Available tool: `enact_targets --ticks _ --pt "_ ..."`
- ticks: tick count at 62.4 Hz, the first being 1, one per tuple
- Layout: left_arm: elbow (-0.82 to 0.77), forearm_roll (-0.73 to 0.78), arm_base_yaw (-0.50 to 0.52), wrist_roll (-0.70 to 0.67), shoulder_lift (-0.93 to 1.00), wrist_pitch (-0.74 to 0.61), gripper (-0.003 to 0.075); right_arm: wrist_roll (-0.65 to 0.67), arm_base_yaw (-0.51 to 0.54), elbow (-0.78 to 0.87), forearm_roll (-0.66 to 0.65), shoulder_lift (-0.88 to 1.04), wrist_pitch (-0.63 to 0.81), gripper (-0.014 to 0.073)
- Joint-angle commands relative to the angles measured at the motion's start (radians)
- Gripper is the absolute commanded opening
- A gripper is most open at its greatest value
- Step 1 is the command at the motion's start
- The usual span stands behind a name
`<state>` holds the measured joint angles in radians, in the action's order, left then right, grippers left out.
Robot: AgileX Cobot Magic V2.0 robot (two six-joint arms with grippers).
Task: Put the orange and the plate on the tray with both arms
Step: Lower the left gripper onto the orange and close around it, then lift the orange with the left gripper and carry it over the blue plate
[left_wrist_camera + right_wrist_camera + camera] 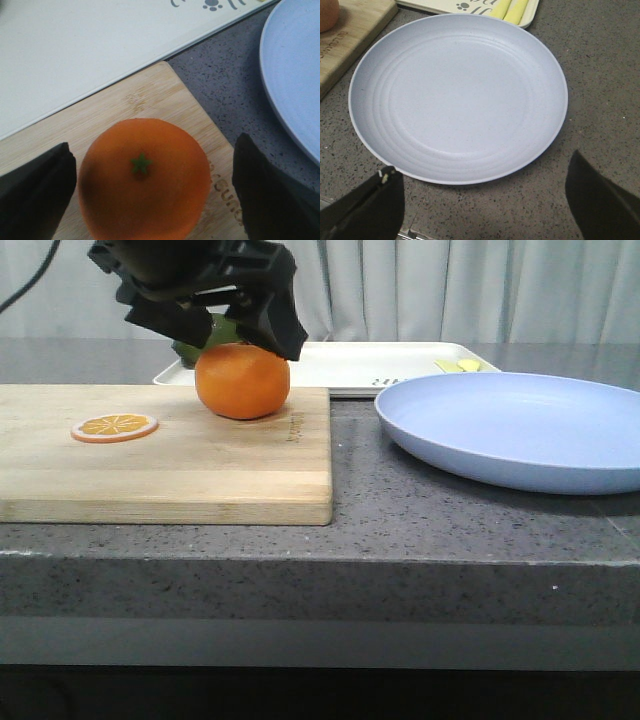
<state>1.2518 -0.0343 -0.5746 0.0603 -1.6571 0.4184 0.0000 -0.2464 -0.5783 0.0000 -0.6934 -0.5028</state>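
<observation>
The orange (242, 381) sits on the far right part of a wooden cutting board (150, 460). My left gripper (215, 325) hangs just above it, open, its fingers on either side of the fruit without touching. In the left wrist view the orange (144, 179) lies between the two black fingers (37, 192). The lavender-blue plate (520, 430) rests on the counter at the right. The off-white tray (340, 365) lies behind the board and plate. My right gripper (480, 200) is open over bare counter at the plate's (457, 95) near rim; it is not in the front view.
A thin orange slice (114, 426) lies on the board's left part. Yellow pieces (458, 366) lie on the tray's right end, also in the right wrist view (510, 10). Something green (205, 340) shows behind my left gripper. The counter's front edge (320, 555) is near.
</observation>
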Motion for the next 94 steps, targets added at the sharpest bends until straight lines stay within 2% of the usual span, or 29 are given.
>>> enact_targets --ticks 1,23,36,45,54,65,81,94 --pt "0.046 -0.002 -0.007 -0.001 0.008 -0.068 0.0621 -0.006 -0.001 -0.036 -0.008 -0.002 0.061 0.0656" --pt "0.050 -0.002 -0.007 -0.001 -0.041 -0.070 0.0616 -0.006 -0.001 -0.036 -0.008 -0.002 0.061 0.0656" --pt "0.050 -0.002 -0.007 -0.001 -0.041 -0.066 0.0457 -0.006 -0.001 -0.036 -0.009 -0.002 0.061 0.0656" --pt "0.050 -0.002 -0.007 -0.001 -0.039 -0.066 0.0410 -0.006 -0.001 -0.036 -0.010 -0.002 0.061 0.0656" --pt "0.080 -0.002 -0.020 -0.001 -0.038 -0.029 0.0410 -0.006 0.000 -0.040 -0.061 -0.002 0.046 0.0656" --pt "0.187 -0.002 -0.083 -0.001 -0.040 0.063 0.0410 0.000 0.028 -0.108 -0.099 -0.002 -0.083 0.0656" --pt "0.313 0.008 -0.205 -0.001 -0.060 0.057 0.0411 0.000 0.124 -0.175 -0.100 0.020 -0.181 0.0656" --pt "0.428 0.008 -0.265 -0.001 -0.157 0.065 0.0411 0.000 0.133 -0.175 -0.069 0.106 -0.216 0.0656"
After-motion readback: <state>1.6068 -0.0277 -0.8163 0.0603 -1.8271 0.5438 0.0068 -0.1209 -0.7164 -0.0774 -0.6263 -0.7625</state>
